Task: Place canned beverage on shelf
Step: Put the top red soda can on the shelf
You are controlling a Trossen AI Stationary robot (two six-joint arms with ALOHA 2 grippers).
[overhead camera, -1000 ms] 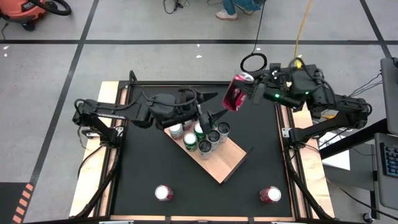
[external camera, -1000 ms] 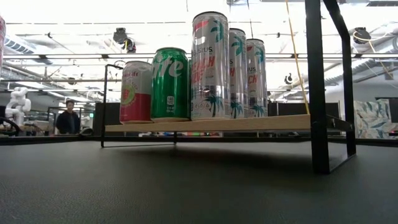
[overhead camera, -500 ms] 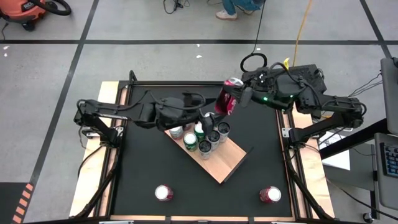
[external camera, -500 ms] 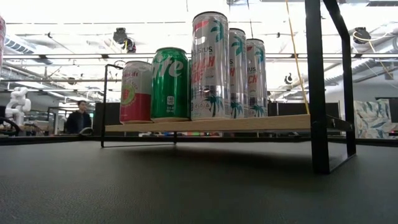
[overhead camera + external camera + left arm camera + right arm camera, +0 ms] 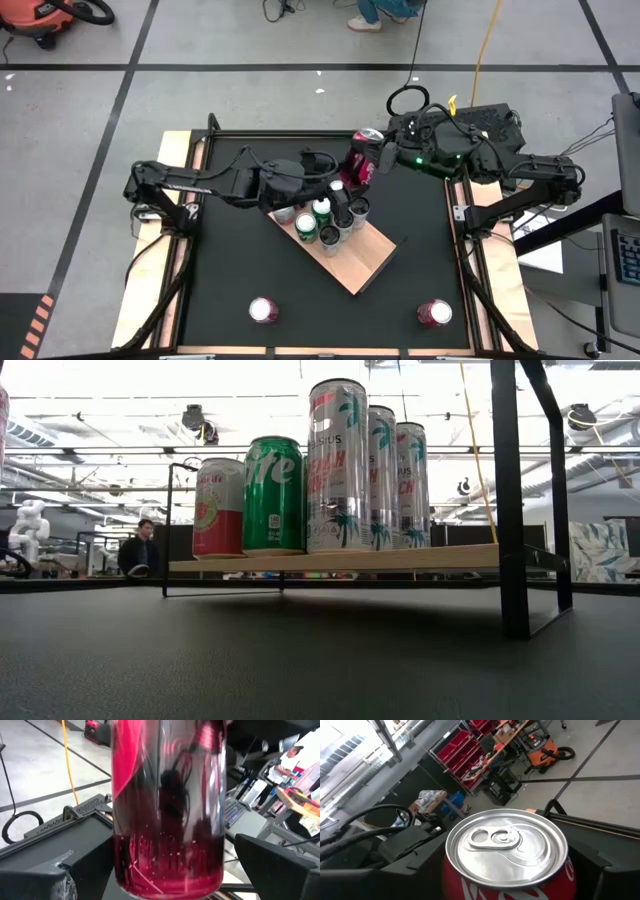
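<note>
A red beverage can (image 5: 361,160) with a silver top hangs above the table's far side, and my right gripper (image 5: 377,158) is shut on it. My left gripper (image 5: 343,186) is open. Its fingers (image 5: 40,880) stand on either side of the can's lower part (image 5: 167,845); no touch shows. The shelf (image 5: 362,258), a tan board, lies slantwise in mid-table. On the shelf's far-left end stand several cans (image 5: 325,218). In the low view they stand upright in a row (image 5: 330,470) on the board (image 5: 420,557). My right gripper pinches the red can's side wall just below its top rim (image 5: 470,887), one finger on each side. The fingers come roughly level from the table's right. The can is lifted clear of table and shelf, tilted with its top (image 5: 372,135) toward the far edge.
Two more red cans stand near the table's front edge, one left (image 5: 263,311), one right (image 5: 434,313). The shelf's black corner rods (image 5: 512,500) rise above the board. Pale wooden rails (image 5: 172,200) flank the black table. A person (image 5: 140,550) walks in the room behind.
My right gripper has carried the red can toward the table's left and slightly down, to just beyond the shelf's far-left end. My left gripper has shifted toward the can, so its open fingers now flank the can's lower part.
</note>
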